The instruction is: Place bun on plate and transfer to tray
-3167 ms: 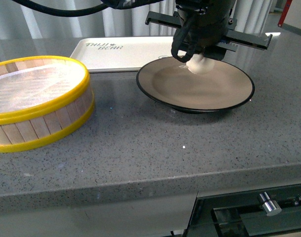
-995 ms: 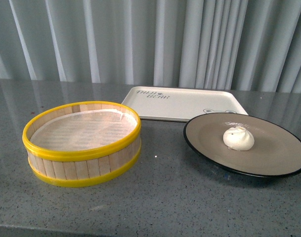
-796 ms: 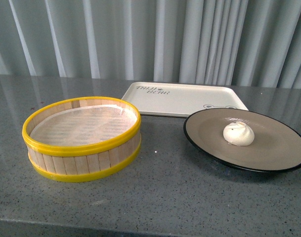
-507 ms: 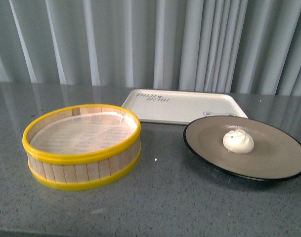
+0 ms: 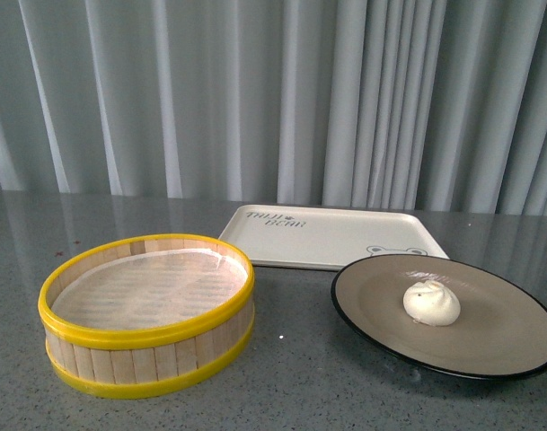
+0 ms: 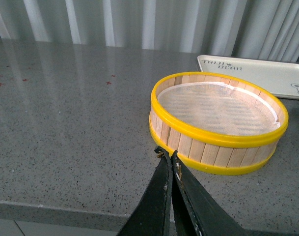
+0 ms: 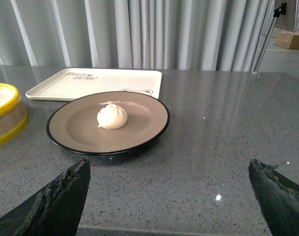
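- Gone from above the plate point(image 5: 489, 346) is the arm that hung there moments ago; the bun point(image 5: 431, 303) now sits free near the plate's middle.
- That plate rests on the bench point(image 5: 300, 377) at right, just on the near side of the tray point(image 5: 336, 235).
- Left end effector point(image 6: 170, 158) is pinched narrow, holding nothing, by the steamer basket point(image 5: 147, 337) at left.
- Right end effector point(image 7: 169, 164) is spread wide, near side of the plate.

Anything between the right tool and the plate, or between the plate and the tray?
Nothing visible. Only bare counter lies between the open right tool and the plate with the bun. The tray sits just behind the plate, nothing on it. The steamer basket stands off to the side, outside both paths.
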Controlling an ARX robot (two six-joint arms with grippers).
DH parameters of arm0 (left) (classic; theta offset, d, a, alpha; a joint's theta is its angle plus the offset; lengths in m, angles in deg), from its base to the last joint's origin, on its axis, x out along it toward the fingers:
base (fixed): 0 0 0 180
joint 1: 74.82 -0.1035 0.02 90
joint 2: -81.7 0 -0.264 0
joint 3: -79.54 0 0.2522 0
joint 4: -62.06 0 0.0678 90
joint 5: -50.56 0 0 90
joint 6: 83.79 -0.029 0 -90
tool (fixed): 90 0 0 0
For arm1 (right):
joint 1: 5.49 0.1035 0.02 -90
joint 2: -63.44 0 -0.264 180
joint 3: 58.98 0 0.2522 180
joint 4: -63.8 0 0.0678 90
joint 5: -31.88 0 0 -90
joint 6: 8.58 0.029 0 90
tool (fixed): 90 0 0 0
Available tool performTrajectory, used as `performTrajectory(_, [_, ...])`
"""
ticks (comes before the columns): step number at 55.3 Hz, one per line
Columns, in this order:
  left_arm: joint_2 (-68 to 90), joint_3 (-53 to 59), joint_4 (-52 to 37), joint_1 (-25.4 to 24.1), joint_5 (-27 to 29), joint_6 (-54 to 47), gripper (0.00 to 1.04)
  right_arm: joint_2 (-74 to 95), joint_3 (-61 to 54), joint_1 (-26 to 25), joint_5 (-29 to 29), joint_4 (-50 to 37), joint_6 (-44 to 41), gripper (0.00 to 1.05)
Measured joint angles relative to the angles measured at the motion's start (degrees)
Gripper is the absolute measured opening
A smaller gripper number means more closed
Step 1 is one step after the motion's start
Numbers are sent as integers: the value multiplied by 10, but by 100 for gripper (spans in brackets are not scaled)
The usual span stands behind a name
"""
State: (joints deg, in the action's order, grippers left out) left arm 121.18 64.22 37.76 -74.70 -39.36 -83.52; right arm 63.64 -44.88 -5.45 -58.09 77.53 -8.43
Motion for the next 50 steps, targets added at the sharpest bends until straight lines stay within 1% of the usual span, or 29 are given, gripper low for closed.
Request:
performTrajectory(29, [-187,1,172,0,0,0,4,0,0,0,0,0,0,96])
performTrajectory(50, [-263,1,247,0,0,0,4,0,0,0,0,0,0,96])
